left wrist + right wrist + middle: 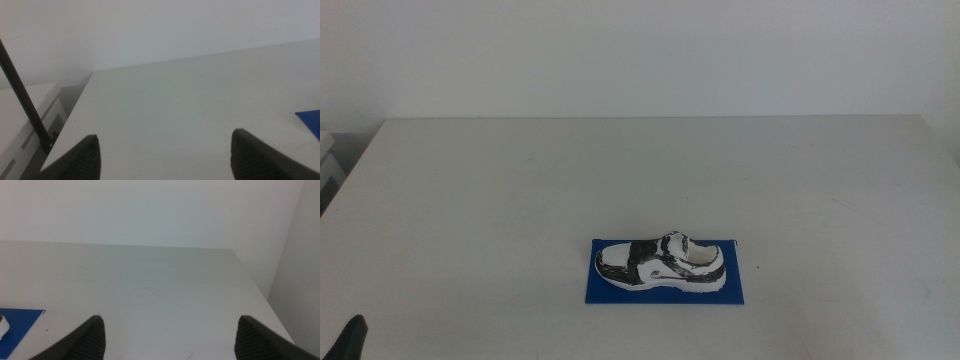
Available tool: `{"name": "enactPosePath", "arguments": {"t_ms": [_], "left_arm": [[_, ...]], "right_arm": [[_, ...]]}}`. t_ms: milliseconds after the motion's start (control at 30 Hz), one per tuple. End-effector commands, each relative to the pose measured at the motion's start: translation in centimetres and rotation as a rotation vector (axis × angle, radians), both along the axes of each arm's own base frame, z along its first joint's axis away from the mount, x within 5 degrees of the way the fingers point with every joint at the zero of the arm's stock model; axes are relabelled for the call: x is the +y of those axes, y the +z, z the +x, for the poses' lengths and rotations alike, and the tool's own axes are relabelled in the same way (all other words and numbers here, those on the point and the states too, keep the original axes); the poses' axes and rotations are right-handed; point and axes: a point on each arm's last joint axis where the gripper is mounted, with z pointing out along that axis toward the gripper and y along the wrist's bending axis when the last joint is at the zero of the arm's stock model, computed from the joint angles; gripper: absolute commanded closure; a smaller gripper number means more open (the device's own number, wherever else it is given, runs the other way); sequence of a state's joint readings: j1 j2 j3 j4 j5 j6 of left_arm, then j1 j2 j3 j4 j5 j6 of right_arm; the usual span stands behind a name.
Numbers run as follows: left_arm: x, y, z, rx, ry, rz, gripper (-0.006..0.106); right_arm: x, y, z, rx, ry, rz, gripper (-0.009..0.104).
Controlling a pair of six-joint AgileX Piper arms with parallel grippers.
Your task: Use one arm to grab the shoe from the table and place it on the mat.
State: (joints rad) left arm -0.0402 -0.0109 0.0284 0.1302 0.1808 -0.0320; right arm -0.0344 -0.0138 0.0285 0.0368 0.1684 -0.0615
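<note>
left gripper (353,335) cut off, bottom edge | shoe (660,262) on mat (665,289)

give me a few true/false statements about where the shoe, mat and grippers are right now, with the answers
1. The small black-and-white sneaker lies on the flat royal blue rectangular mat. True.
2. The left gripper is clamped on the sneaker. False: its jaws stand wide apart with nothing between them, only the plain white tabletop beyond.
3. The right gripper is open and holds nothing. True.
4. The mat hangs over the table's far edge. False: it lies flat, well inside the tabletop, on the near half in the middle view.
5. The sneaker's white toe cap points toward the picture's right in the middle view. False: it points left.
</note>
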Motion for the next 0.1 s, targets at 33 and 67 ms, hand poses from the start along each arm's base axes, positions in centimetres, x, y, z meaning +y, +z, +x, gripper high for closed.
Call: {"name": "enactPosePath", "arguments": {"t_ms": [33, 67], "left_arm": [[-0.08, 0.68, -0.14, -0.095, -0.008, -0.015, 0.014], [-0.08, 0.68, -0.13, -0.093, -0.008, -0.015, 0.014]], "right_arm": [[-0.05, 1.15, -0.15, -0.107, -0.007, -0.025, 0.029], [-0.05, 1.15, -0.15, -0.107, -0.007, -0.025, 0.029]]}}
